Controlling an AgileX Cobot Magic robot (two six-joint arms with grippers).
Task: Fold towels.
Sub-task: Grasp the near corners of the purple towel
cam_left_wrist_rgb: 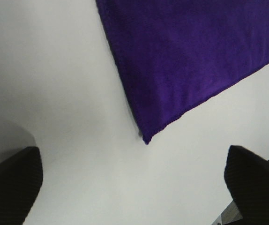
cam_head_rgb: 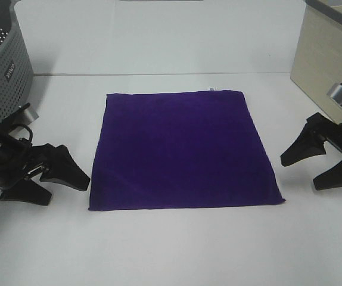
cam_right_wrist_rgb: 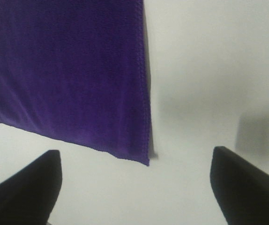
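A grey perforated basket [cam_head_rgb: 4, 71] stands behind the left gripper [cam_head_rgb: 70, 189], on its outer side. The gripper sits low over the white table [cam_head_rgb: 171, 250], its two black fingers [cam_left_wrist_rgb: 12, 185] spread wide and holding nothing. Just ahead of those parted jaws lies one near corner of the deep purple towel [cam_head_rgb: 183, 149], touched by neither fingertip. The towel lies flat as a plain square between the two arms, and a small white tag [cam_head_rgb: 213, 89] shows on its far edge, toward the right gripper's side. The right gripper [cam_head_rgb: 298, 174] faces the towel's other near corner, which lies just in front of it and untouched. Its fingers [cam_right_wrist_rgb: 247, 187] are likewise held wide apart and empty. A pale wood-grain box [cam_head_rgb: 326, 65] stands behind this gripper, on its outer side.
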